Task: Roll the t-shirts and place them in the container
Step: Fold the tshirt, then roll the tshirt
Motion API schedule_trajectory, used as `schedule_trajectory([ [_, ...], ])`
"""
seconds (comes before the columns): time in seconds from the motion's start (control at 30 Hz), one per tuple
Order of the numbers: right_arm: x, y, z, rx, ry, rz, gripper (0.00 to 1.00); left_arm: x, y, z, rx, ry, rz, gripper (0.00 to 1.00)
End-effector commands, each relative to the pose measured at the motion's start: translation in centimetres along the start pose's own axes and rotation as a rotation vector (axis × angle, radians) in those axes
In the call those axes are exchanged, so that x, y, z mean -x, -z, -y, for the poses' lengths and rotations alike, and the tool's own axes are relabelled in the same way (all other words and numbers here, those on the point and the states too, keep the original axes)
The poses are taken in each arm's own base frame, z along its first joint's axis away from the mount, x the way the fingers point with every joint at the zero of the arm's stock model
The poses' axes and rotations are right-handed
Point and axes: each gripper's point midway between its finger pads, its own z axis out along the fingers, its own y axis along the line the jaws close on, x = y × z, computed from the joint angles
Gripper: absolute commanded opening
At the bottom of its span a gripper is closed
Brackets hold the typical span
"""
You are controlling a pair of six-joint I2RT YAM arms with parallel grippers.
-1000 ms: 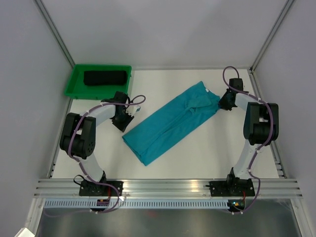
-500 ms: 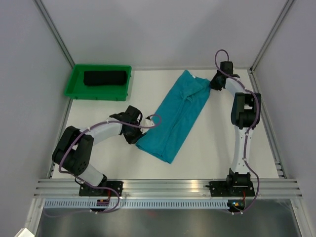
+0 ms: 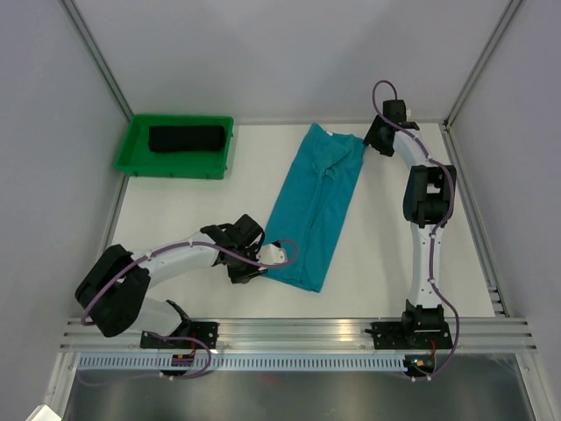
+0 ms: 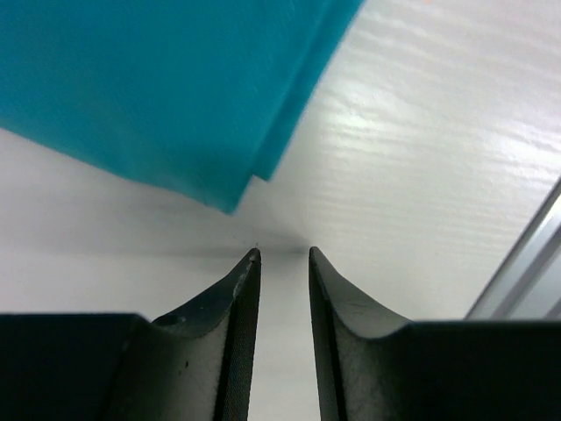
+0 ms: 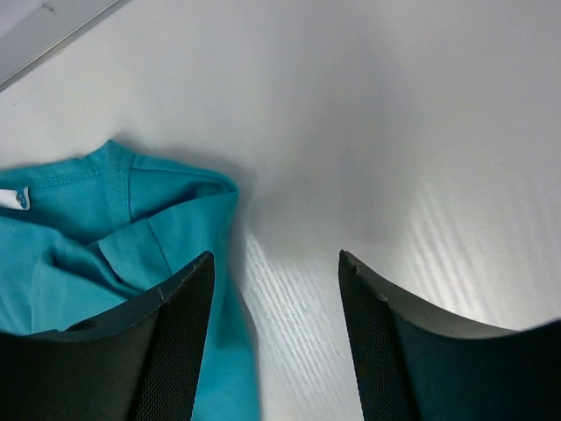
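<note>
The teal t-shirt (image 3: pixel 316 202), folded into a long strip, lies on the white table from the back right toward the near middle. My left gripper (image 3: pixel 270 261) is at its near hem corner. In the left wrist view the jaws (image 4: pixel 282 253) stand narrowly open with only bare table between them, and the teal corner (image 4: pixel 158 79) lies just ahead, apart from them. My right gripper (image 3: pixel 368 143) is at the collar end. It is wide open (image 5: pixel 276 256), with the collar cloth (image 5: pixel 88 237) beside its left finger. The black t-shirt (image 3: pixel 186 139) lies rolled in the green tray.
The green tray (image 3: pixel 131 145) sits at the back left corner. Grey walls and a metal frame close in the table. An aluminium rail (image 3: pixel 298 331) runs along the near edge and shows in the left wrist view as the rail (image 4: pixel 526 272) at the right.
The teal shirt swung from a diagonal to nearly lengthwise. My right gripper carried the collar end backward, then opened and let it go. My left arm moved nearer and rightward beside the hem end.
</note>
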Motion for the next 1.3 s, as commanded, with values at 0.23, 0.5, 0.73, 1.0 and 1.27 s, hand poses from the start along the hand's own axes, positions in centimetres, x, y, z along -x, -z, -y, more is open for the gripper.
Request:
schedule_trajectory([
  [0.23,-8.3,16.5,0.6,0.036,0.079,-0.018,0.62,-2.3,7.0,-3.2,0.304,-0.094,-0.068,0.35],
  [0.5,-26.6,26.3,0.9,0.194,0.078,-0.22,0.57,-1.0,10.5,-3.2,0.312,-0.239,-0.046,0.4],
  [0.73,-34.8,29.4,-1.0,0.335,0.028,-0.333,0.56,1.8,9.3,-1.4,0.194,-0.566,0.104,0.43],
  [1.0,-39.5,29.1,-1.8,0.353,0.084,-0.455,0.39,5.6,5.4,-0.9,0.183,-0.831,0.295,0.47],
  [1.27,-41.3,28.5,1.0,0.267,0.105,-0.538,0.0,4.9,3.3,0.9,0.094,-0.839,0.321,0.47],
])
